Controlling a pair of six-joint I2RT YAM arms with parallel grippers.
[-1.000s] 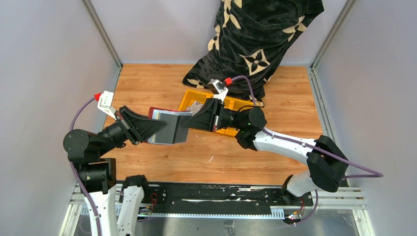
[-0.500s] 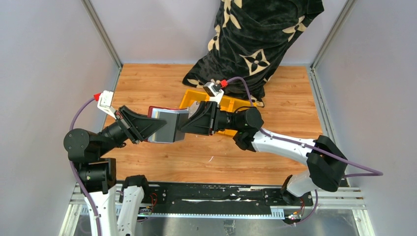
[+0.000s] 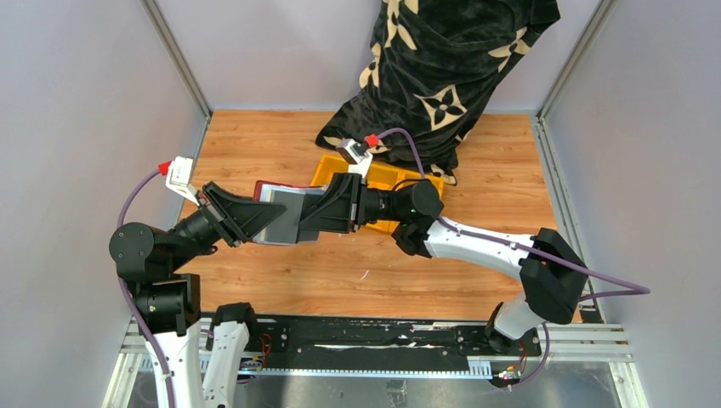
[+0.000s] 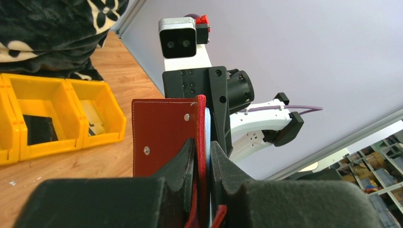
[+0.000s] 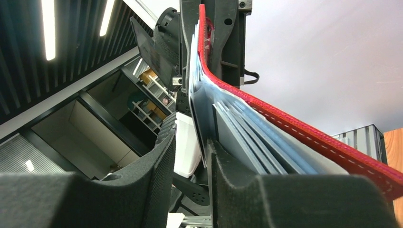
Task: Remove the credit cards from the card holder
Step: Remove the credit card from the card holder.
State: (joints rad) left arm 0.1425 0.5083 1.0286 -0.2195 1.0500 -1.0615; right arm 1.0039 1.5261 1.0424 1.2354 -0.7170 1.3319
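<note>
The dark red card holder (image 3: 281, 217) is held up off the table, pinched by its edge in my shut left gripper (image 3: 274, 221). In the left wrist view the holder (image 4: 161, 128) stands upright between my fingers (image 4: 183, 161). My right gripper (image 3: 306, 218) is pushed against its open silvery-grey side. In the right wrist view several grey cards (image 5: 247, 137) sit fanned in the pockets under the red stitched cover (image 5: 294, 130). The right jaws (image 5: 192, 156) stand apart, with one thin dark card edge (image 5: 199, 123) between them, against the right-hand finger (image 5: 225, 166).
A yellow three-compartment bin (image 3: 400, 177) stands just behind the right wrist, also in the left wrist view (image 4: 43, 90). A black fabric bag with cream flowers (image 3: 442, 68) fills the back middle. Grey walls close in both sides.
My right gripper has moved left, onto the open side of the card holder. The left gripper and the holder have stayed almost in place.
</note>
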